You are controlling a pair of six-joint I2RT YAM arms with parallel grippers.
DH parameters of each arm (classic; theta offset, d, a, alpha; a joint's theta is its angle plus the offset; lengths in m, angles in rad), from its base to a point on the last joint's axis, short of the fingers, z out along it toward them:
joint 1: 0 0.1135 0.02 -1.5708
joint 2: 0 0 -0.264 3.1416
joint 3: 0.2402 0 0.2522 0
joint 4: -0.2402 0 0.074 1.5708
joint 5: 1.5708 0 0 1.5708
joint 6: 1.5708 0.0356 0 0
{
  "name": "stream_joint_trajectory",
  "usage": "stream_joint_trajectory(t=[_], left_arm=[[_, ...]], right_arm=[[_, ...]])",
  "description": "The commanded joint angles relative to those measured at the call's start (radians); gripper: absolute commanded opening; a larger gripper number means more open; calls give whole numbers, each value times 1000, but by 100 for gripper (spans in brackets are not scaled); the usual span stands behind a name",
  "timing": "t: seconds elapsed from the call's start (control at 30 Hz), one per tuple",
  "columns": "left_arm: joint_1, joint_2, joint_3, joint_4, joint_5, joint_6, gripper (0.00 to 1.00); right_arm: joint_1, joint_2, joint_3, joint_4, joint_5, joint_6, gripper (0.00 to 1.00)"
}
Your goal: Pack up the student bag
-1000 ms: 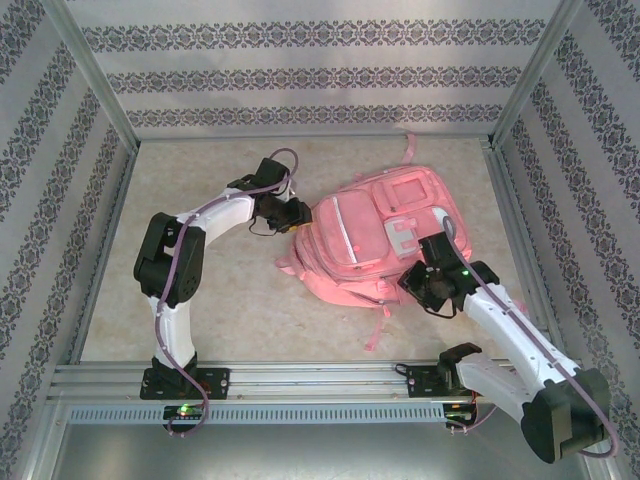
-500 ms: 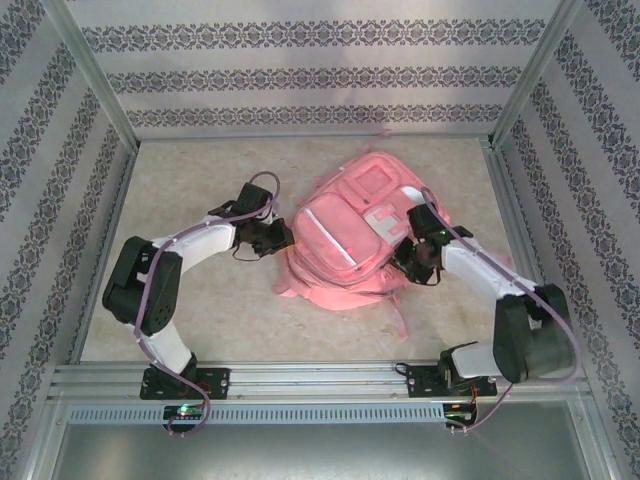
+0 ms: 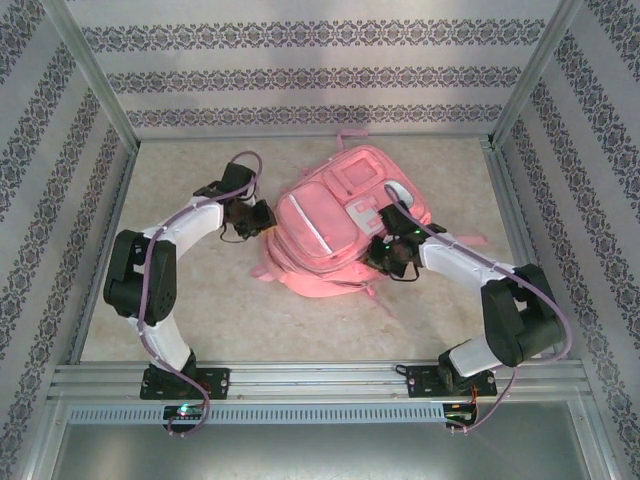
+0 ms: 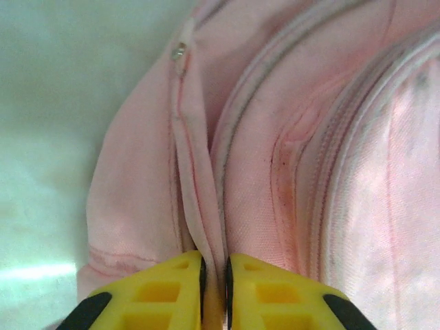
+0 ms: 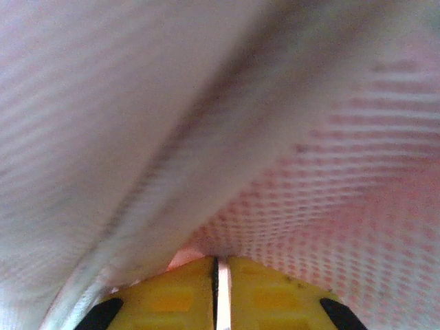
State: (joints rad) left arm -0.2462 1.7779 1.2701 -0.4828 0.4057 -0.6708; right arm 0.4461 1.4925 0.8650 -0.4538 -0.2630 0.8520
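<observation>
1. Since both arms have pulled toward the left over the past second, the bag (image 3: pixel 335 225) has slid with them across the surface (image 3: pixel 200 310). It has also turned, and now lies about mid-surface, nearer the left arm than it was.
2. The left gripper (image 3: pixel 266 224) sits at the bag's left edge. In the left wrist view its yellow fingers (image 4: pixel 172 285) are closed on a raised fold of pink fabric along a seam.
3. The right gripper (image 3: pixel 383 252) is at the bag's near right side, its arm now folded in closer. In the right wrist view the fingers are almost together with a thin pale sliver between them, pressed into pink mesh, so it looks to be pinching the bag too.
4. My reading is that the bag is being repositioned rather than filled, so packing proper has not begun.
5. As a container, the bag lies front up with its pale strip (image 3: pixel 318 230) showing. The front pockets look shut from above. Whether anything is inside cannot be told.
</observation>
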Motion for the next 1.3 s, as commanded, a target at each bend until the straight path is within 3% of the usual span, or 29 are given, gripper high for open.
stream_joint_trajectory(t=[0.0, 0.17, 0.27, 0.37, 0.6, 0.8, 0.93, 1.13, 1.27], left_arm=[[32, 40, 118, -60, -38, 100, 25], [74, 102, 259, -150, -70, 177, 41], [74, 41, 253, -169, -106, 189, 53], [74, -44, 190, -172, -114, 178, 57], [44, -226, -42, -119, -13, 72, 55], [-16, -345, -216, -66, 5, 1, 53], [-26, -354, -257, -51, 6, -10, 49], [-26, -336, -246, -61, -5, 11, 49], [-25, -315, -248, -55, -8, 19, 48]], right_arm=[[116, 49, 37, 50, -186, -64, 13], [195, 73, 165, 26, -258, -126, 18], [158, 38, 209, -44, -254, -166, 22], [114, 16, 271, -142, -261, -234, 32], [19, 44, 377, -198, -225, -244, 34], [32, 233, 568, -266, -172, -249, 32], [57, 338, 700, -322, -113, -268, 32], [102, 458, 877, -502, 121, -333, 35], [115, 505, 913, -540, 141, -345, 36]])
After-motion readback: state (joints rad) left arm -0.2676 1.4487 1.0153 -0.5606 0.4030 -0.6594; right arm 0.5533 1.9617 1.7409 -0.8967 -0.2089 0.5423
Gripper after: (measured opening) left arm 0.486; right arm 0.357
